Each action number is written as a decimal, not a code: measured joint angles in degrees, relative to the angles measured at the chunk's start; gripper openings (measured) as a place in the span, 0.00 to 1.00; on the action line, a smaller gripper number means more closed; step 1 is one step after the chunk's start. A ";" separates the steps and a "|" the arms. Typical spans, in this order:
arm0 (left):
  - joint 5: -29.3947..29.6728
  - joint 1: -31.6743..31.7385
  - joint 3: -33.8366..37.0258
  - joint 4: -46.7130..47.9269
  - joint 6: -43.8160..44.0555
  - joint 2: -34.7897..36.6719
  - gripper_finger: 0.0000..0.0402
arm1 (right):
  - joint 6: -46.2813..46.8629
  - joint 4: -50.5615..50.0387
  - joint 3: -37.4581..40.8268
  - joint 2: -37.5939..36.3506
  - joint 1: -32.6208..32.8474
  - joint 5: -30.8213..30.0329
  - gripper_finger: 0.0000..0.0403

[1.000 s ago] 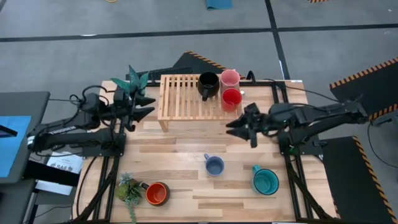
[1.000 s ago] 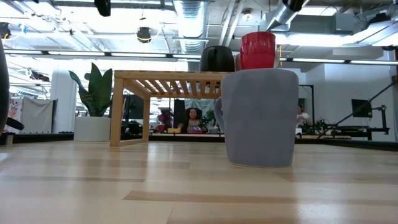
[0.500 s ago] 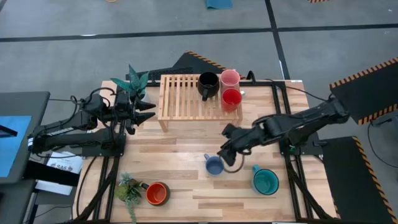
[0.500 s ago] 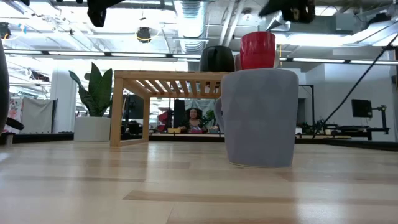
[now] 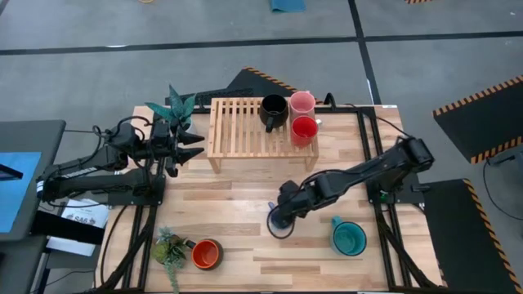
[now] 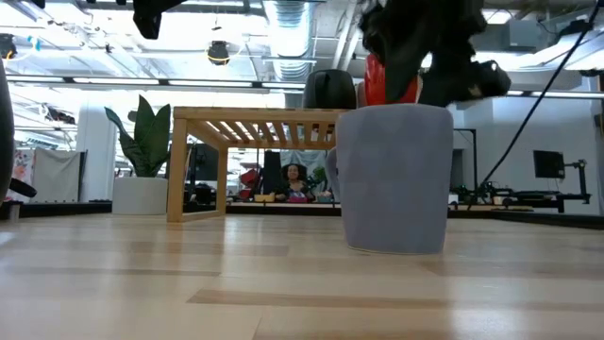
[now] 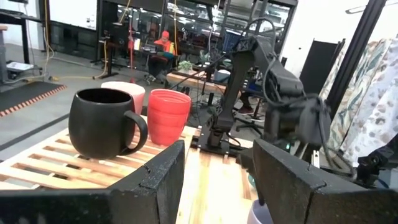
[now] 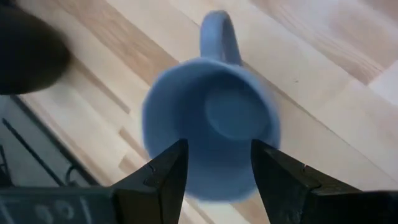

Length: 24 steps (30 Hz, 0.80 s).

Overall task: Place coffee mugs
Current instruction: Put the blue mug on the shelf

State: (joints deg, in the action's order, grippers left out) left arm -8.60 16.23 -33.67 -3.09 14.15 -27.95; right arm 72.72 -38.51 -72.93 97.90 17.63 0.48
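The right gripper (image 5: pixel 282 219) hangs directly above the small blue-grey mug (image 8: pixel 210 127), which stands upright on the bench (image 5: pixel 237 196) in front of the wooden slatted rack (image 5: pixel 237 126). In the right wrist view the jaws are apart, one finger on each side of the mug's rim, its handle pointing away from the camera; no finger can be seen touching it.

On the rack's right end stand the black mug (image 5: pixel 273 109), the pale pink mug (image 5: pixel 301 102) and the red mug (image 5: pixel 304 129), close together. The larger teal mug (image 5: pixel 349 238) sits on the bench just right of the blue-grey mug. The dark mug with the orange inside (image 5: pixel 206 254) stands well to the blue-grey mug's left, beside a small potted plant (image 5: pixel 170 249).

The left gripper (image 5: pixel 192 140) waits just left of the rack, jaws apart, near a second potted plant (image 5: pixel 174 106).
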 joint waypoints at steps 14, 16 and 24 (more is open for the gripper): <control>0.48 0.00 0.00 -0.46 0.02 -0.01 0.43 | -5.46 4.80 0.02 -1.39 -0.20 0.88 0.38; 0.53 0.02 0.00 -0.43 0.02 -0.01 0.43 | -5.83 4.83 0.04 -3.24 -0.46 0.86 0.38; 1.51 0.02 0.00 -0.24 0.00 -0.01 0.43 | -0.95 -8.76 0.02 -7.96 -0.81 -0.19 0.37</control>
State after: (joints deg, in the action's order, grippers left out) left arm -7.09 16.25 -33.67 -3.33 14.15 -27.97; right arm 71.76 -47.27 -72.90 89.94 16.82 0.30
